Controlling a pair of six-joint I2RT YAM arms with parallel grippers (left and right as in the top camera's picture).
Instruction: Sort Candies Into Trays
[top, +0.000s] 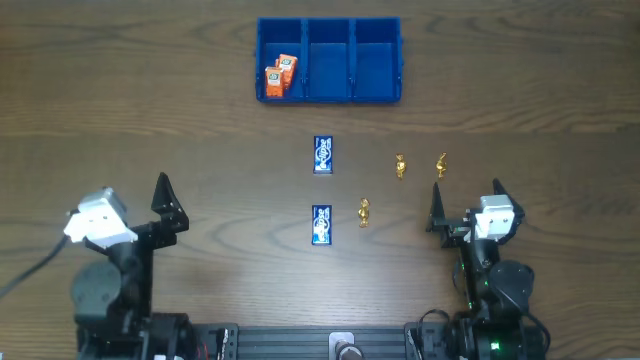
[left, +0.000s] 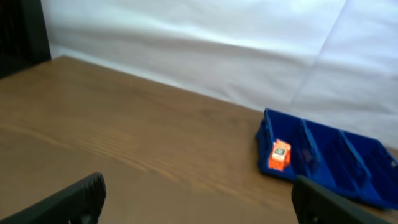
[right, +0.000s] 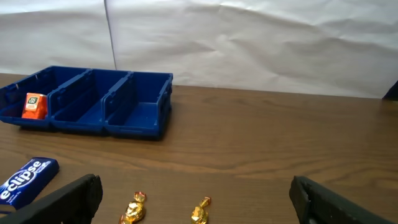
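Both arms are black. The left arm (top: 122, 272) has a white box (top: 100, 218) on its wrist, and a thin dark cable (top: 35, 268) runs off from it. The right arm (top: 488, 275) has another white box (top: 497, 215), and a tiny green light (top: 493, 347) glows low on its base. Each arm ends in dark, pointy fingers (left: 74, 200). A long black bar (top: 290, 340) runs between the two arm bases.

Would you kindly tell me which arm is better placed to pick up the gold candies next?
Right. The three gold candies lie right of centre, near the open right gripper; the left gripper stands far off, beyond the two blue packets.
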